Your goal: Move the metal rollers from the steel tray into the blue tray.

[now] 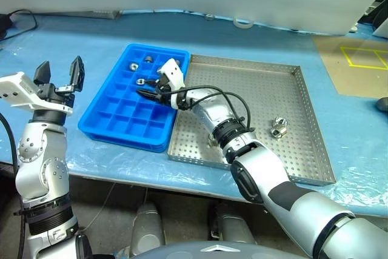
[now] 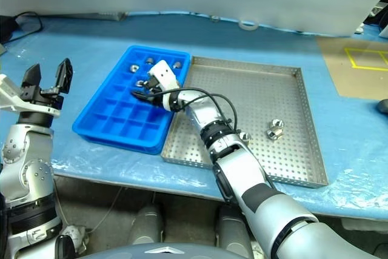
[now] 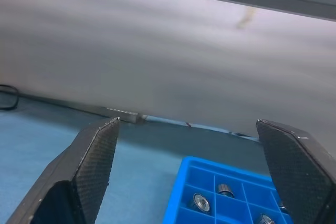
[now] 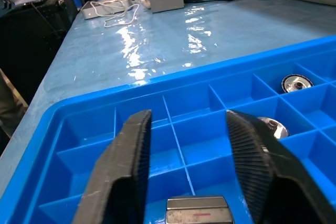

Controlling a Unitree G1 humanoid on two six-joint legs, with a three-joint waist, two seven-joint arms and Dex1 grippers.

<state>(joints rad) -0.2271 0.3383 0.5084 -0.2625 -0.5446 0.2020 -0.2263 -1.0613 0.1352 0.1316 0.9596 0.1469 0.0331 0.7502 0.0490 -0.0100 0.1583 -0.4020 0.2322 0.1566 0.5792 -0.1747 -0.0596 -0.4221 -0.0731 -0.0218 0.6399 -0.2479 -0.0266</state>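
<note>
roller half cut off between pincer fingers

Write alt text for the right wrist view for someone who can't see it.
The right gripper hangs open over the blue tray, a metal roller between its fingers low in the frame. Two more rollers sit in nearby compartments.

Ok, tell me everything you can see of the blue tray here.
The blue tray is bright blue plastic, rectangular, divided into a grid of small square compartments. It lies flat on the blue-covered table, close beside the steel tray. A few metal rollers sit in far compartments. The right pincer hangs over it, jaws apart.
</note>
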